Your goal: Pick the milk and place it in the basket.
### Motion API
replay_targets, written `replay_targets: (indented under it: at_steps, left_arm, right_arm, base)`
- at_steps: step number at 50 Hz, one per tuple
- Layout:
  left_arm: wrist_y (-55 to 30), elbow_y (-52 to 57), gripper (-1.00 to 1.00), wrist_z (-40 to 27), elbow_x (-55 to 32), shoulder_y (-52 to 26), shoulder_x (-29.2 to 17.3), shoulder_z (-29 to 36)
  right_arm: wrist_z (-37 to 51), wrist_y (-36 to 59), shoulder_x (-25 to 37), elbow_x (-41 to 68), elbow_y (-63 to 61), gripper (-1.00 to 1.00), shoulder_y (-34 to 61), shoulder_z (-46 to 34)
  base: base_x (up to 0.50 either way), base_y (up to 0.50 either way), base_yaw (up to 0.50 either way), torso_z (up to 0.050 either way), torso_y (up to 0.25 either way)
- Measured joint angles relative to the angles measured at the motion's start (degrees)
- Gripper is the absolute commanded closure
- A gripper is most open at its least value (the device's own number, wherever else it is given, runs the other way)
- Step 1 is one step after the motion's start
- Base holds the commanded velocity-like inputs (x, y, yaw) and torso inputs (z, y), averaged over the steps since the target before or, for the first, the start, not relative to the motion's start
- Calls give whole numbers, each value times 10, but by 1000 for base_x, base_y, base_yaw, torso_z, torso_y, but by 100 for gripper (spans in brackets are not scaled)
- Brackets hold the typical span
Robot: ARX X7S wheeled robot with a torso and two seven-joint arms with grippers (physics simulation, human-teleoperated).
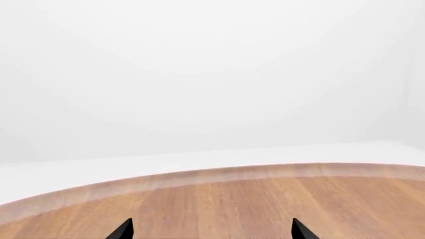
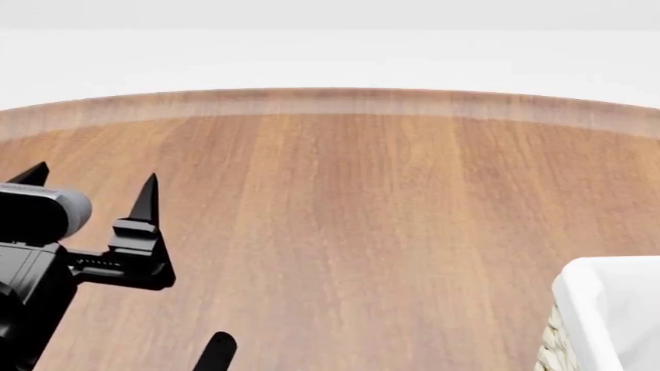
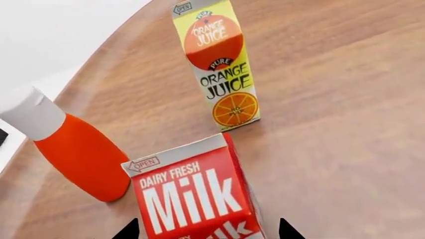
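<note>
The left end effector hovers low over the near left part of the wooden counter, its two dark fingers pointing away toward the far edge and spread apart with nothing between them; the left wrist view shows both tips over bare wood. The right end effector appears in part at the bottom edge of the head view, and as two dark tips at the edge of the right wrist view, spread wide with the milk standing between them; whether they touch the carton cannot be told. Beyond the milk stands the orange juice carton, and just beside the milk is an orange bottle with a white cap. At the near right of the head view, a corner of the basket shows its white lining over woven wicker. The counter has a curved far edge, with plain white surroundings behind it.
</note>
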Motion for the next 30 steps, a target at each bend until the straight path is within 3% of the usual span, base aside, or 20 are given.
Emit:
replay_targets:
  at_steps: [2,3,30]
  left_arm:
    - [1,0,-100,0,0,1,0,1]
    - [2,-1,-100,0,0,1,-1,2]
    - [18,-12,-100,-1,-5,5,-7,8]
  right_arm:
    - [-6,-5,-3,-1,10,-100,1,-3]
    - [-9,-8,-5,-2,15,100,1,-5]
    - [-19,-37,-16,-1,60,100,10,-8]
  base:
    - [0,0,0,0,0]
    - [0,0,0,0,0]
    - [0,0,1,0,0]
